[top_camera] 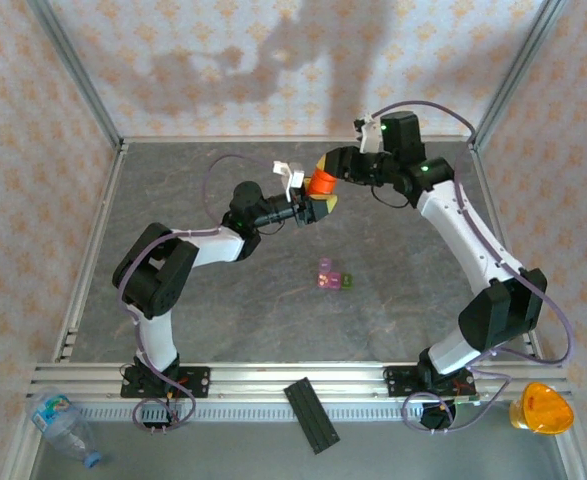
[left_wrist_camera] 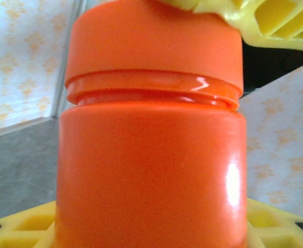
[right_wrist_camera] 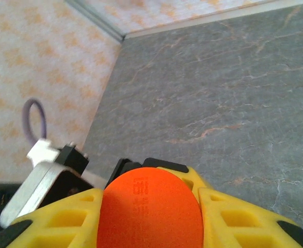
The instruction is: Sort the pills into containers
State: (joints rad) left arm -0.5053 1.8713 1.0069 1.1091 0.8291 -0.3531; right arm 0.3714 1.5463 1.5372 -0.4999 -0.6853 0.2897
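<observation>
Orange plastic is what both arms meet on: an orange pill bottle (left_wrist_camera: 151, 175) held above the middle of the table (top_camera: 223, 300). The left gripper (top_camera: 321, 203) clamps the bottle's body, and its yellow fingers (left_wrist_camera: 32, 222) press against the lower wall on either side. The right gripper (right_wrist_camera: 150, 204) has its jaws pinched on the cap (left_wrist_camera: 154, 39), one yellow finger on each side of the round lid.

This split grip looks deliberate. One arm steadies the body so the other can twist the cap without the bottle turning with it. The cap sits partly unscrewed on its threaded neck, so the bottle is judged partway through opening, and any pills are presumably inside, since none can be seen.

The containers (top_camera: 331, 276), a small pink-purple box joined to a smaller green one, rest on the table nearer the arm bases, well apart from the bottle and below it in the overhead view. Their central position puts them within reach of either arm. I cannot tell whether their lids are open.
</observation>
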